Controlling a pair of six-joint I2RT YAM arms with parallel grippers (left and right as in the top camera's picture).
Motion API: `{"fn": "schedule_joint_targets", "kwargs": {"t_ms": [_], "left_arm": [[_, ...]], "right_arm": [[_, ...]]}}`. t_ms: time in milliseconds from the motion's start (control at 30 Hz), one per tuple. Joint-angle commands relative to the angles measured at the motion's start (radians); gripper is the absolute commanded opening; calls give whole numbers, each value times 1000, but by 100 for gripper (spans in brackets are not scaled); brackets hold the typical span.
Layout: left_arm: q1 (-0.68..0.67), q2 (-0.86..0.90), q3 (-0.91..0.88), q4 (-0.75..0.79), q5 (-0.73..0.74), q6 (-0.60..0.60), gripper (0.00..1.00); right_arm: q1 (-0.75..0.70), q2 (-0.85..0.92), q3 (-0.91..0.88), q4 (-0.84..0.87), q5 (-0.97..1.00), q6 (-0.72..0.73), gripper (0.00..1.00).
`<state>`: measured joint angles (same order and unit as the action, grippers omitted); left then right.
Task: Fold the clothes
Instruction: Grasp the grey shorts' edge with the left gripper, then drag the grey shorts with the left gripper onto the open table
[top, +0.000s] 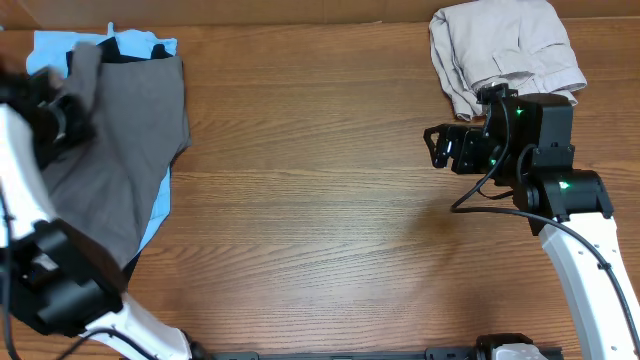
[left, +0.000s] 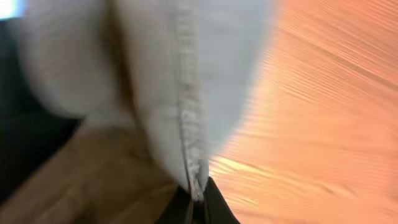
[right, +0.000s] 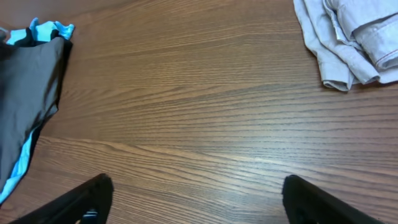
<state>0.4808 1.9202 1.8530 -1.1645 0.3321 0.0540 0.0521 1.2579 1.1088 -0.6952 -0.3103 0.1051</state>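
The large grey-brown woven shorts (top: 120, 150) lie spread at the left end of the brown wood-grain bench (top: 320, 220), towards its far edge. Their upper left part is gathered into a raised fold. The left claw (top: 72, 105), blurred in the overhead view, sits at that fold. In the left wrist view its fingertips (left: 198, 202) are pressed together on a stitched seam of pale cloth. This cloth hangs up and away from them, with browner fabric beside it at the lower left, so the claw is closed and pinching the shorts.

Under the shorts lies a light-blue garment (top: 50, 45). It shows at the far left corner and as a thin strip along the right and near edges of the shorts. A black garment (top: 130, 52) peeks out at the top edge, between the blue and the grey-brown cloth.

The right claw (top: 437, 148) hovers over bare bench well apart from the shorts. Its two black fingers are spread wide and there is nothing between them (right: 196, 186). Behind it, at the far right corner, a pair of pale beige trousers (top: 505, 50) lies folded in a compact stack.
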Motion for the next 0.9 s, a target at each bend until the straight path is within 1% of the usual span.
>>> {"fn": "schedule_joint_targets", "kwargs": {"t_ms": [0,100,200,300,433,633,767,867], "left_arm": [[-148,-51,17,-26,88,-13,4],[-314,-46,17,-29,96,-21,4],[-449,-41,17,-1,95,-44,4],[-592,-35,17,67,77,-91,4],[-768,-13,16,171,32,-149,4],[-928,59,16,258,27,-175,4],[-1004,126,16,296,42,-175,4],[-1059,178,16,331,84,-175,4]], "right_arm": [[-7,0,26,5,-6,26,87],[-9,-11,27,-10,-6,49,86],[-10,-28,45,-54,-5,48,85],[-29,-49,74,-118,-6,49,84],[-110,-89,114,-217,-6,52,84],[-277,-134,137,-290,-6,52,85],[-354,-135,137,-307,-6,51,85],[-398,-135,137,-309,-6,48,86]]}}
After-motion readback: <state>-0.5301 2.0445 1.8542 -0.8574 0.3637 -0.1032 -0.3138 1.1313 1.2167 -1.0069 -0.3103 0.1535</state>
